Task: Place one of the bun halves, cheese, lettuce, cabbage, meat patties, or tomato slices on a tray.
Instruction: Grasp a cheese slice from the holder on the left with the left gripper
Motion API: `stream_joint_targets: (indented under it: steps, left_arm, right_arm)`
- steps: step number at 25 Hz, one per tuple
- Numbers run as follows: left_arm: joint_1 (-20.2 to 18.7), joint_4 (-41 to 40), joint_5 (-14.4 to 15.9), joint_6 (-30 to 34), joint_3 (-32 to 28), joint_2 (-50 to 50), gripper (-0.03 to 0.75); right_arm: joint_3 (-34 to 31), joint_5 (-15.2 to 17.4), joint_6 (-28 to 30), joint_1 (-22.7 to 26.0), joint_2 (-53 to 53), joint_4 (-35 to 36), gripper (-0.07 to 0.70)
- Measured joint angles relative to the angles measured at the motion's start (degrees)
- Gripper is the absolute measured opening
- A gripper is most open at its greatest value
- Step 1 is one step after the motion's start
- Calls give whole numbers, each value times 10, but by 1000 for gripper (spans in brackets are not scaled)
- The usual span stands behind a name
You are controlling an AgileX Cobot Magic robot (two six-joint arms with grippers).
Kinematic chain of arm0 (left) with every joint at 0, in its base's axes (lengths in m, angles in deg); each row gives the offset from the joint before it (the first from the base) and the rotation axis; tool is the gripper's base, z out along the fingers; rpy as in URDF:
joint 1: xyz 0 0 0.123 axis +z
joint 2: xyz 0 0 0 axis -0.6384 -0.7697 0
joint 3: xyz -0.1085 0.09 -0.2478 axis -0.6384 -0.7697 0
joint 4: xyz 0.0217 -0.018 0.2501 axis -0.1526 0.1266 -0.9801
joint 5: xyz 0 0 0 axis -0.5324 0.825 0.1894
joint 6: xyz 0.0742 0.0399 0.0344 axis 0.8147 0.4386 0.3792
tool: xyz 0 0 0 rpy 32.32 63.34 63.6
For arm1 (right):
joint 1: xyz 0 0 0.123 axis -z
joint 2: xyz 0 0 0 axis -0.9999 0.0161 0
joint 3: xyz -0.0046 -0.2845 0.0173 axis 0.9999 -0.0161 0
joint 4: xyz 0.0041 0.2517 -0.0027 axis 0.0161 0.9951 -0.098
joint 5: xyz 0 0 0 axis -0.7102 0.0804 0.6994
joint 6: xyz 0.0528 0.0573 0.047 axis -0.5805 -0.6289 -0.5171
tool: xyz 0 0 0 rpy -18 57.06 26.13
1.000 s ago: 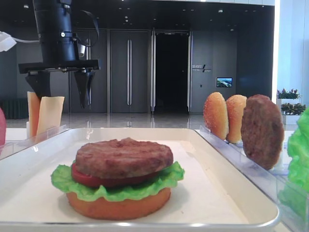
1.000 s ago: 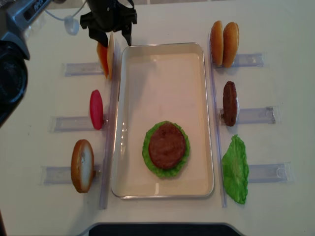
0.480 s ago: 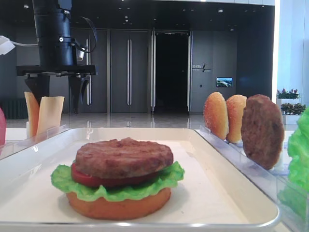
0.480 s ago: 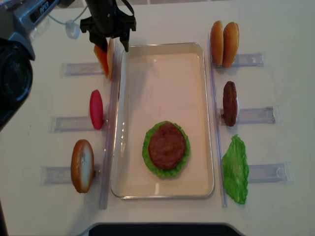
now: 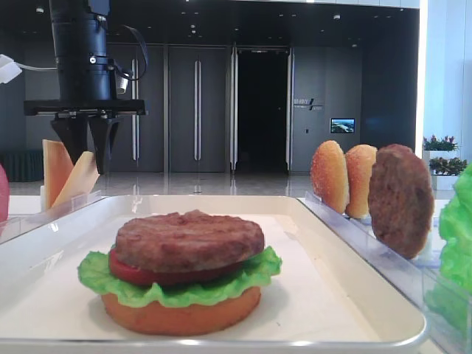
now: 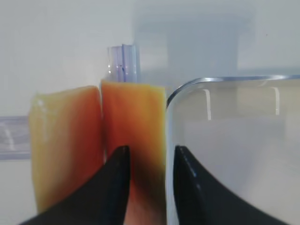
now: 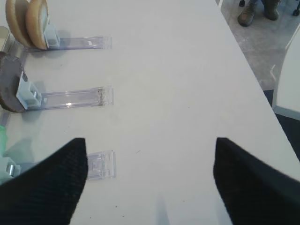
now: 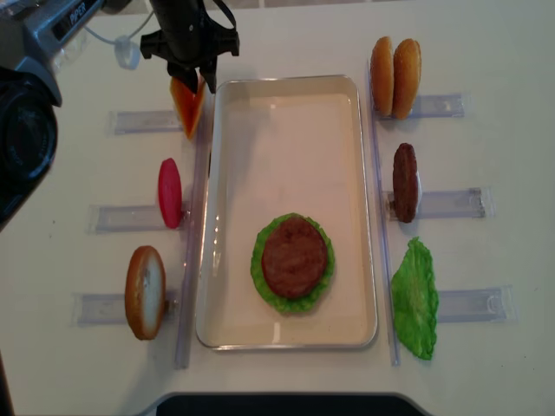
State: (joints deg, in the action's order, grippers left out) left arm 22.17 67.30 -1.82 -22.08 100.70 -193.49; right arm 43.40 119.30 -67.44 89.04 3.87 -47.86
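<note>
White tabletop (image 8: 286, 35), dark lobby doors (image 5: 195, 110) behind tray (image 5: 346, 251).

Little can be read. The dark grey robot arm casing (image 8: 39, 35) at the top left of the overhead view carries small white lettering, too blurred to make out. On the dark wall in the low view, a small pale sign (image 5: 302, 102) shows characters too small to read.
</note>
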Motion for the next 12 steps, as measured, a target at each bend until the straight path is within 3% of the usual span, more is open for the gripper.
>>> stream_joint_targets:
  steps: [12]
  left_arm:
    - [0,-3,9,0,1,0,63]
  right_arm:
    - [0,0,0,0,0,0,556]
